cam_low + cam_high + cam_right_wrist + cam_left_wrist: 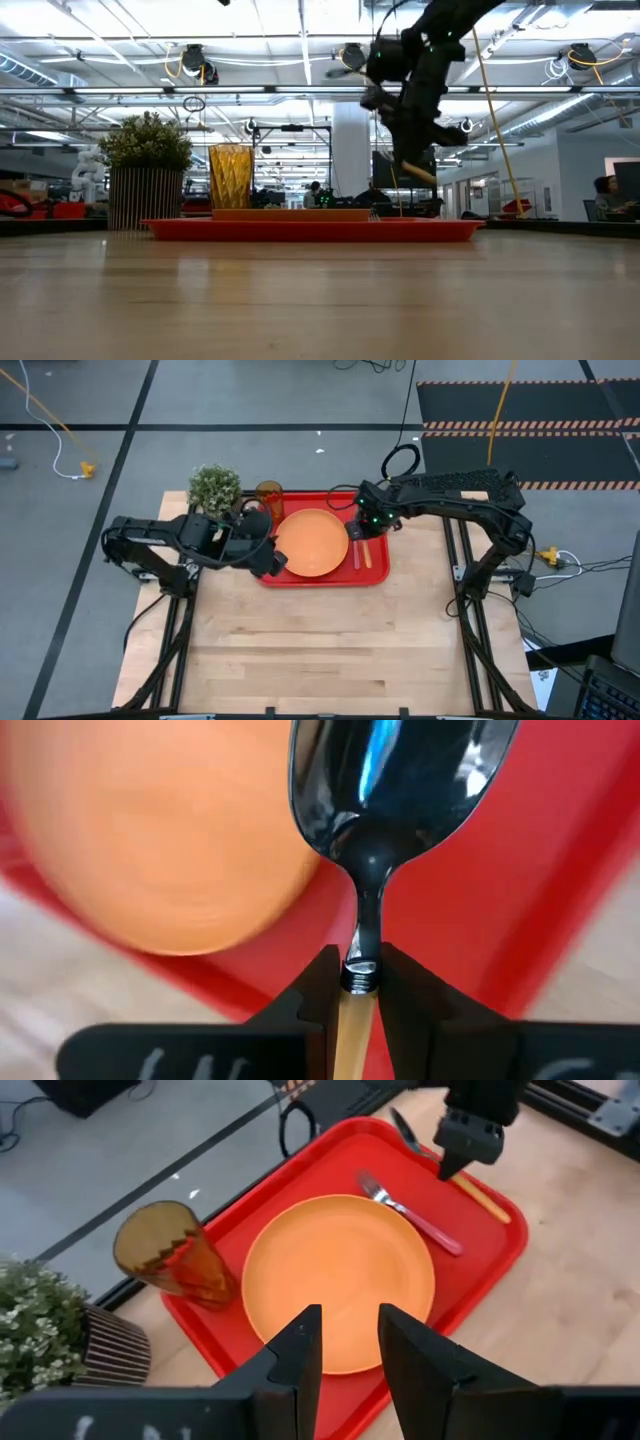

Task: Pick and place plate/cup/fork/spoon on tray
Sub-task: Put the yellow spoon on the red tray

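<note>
My right gripper (352, 982) clamped on spoon (385, 790) at neck, where metal meets orange-yellow handle; bowl points forward past fingertips. Spoon over right end of tray (375, 574), beside fork (412, 1215); it is lifted clear of tray floor. Fork lies on tray between plate (312, 542) and spoon. Plate sits mid-tray. Cup (269, 497) upright in tray's far left corner, near potted plant (214, 488) on table (320, 650). My left gripper (348, 1342) hovers over tray's left edge, fingers apart, holding nothing.
</note>
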You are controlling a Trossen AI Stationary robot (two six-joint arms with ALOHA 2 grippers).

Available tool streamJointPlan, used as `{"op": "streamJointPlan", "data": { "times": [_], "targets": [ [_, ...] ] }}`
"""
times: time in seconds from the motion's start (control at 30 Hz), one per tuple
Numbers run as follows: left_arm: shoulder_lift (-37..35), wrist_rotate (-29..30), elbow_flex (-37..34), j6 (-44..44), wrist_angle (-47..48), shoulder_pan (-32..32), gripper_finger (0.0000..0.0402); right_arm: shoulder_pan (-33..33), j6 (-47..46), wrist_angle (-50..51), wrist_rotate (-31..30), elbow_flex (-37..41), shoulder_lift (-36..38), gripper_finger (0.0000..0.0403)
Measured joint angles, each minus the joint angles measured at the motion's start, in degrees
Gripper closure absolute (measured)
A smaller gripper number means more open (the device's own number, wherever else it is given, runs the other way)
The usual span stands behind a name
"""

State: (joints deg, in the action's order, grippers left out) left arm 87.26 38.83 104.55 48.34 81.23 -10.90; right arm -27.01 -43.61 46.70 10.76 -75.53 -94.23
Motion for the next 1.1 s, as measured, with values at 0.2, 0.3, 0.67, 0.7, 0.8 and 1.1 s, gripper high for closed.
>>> {"op": "streamJointPlan", "data": {
  "times": [0.2,0.3,0.67,0.7,0.8,1.1],
  "targets": [
    [0.0,0.01,-0.02,-2.71,-0.04,4.1,0.0298,-3.09,-0.79,2.51,-0.09,0.0,-3.92,0.036],
    [0.0,-0.94,-0.02,-4.83,-0.21,6.14,0.0298,-3.78,-0.73,1.16,-0.07,0.0,-5.76,0.036],
    [0.02,-3.37,-0.04,-7.5,-0.42,9.43,0.0298,-4.3,-2.14,1.59,-0.56,0.0,-10.53,0.036],
    [0.02,-3.37,-0.04,-7.33,-0.42,9.43,0.0298,-4.4,-2.66,1.59,-0.8,0.0,-10.72,0.036],
    [0.02,-3.41,-0.04,-7.26,-0.48,9.43,0.0298,-4.89,-3.67,0.92,-2.49,0.45,-10.7,0.036],
    [0.02,-3.42,-0.04,-6.32,-0.5,9.39,0.0298,-6.36,-6.0,-0.93,-3.05,4.93,-10.72,0.036]
  ]
}}
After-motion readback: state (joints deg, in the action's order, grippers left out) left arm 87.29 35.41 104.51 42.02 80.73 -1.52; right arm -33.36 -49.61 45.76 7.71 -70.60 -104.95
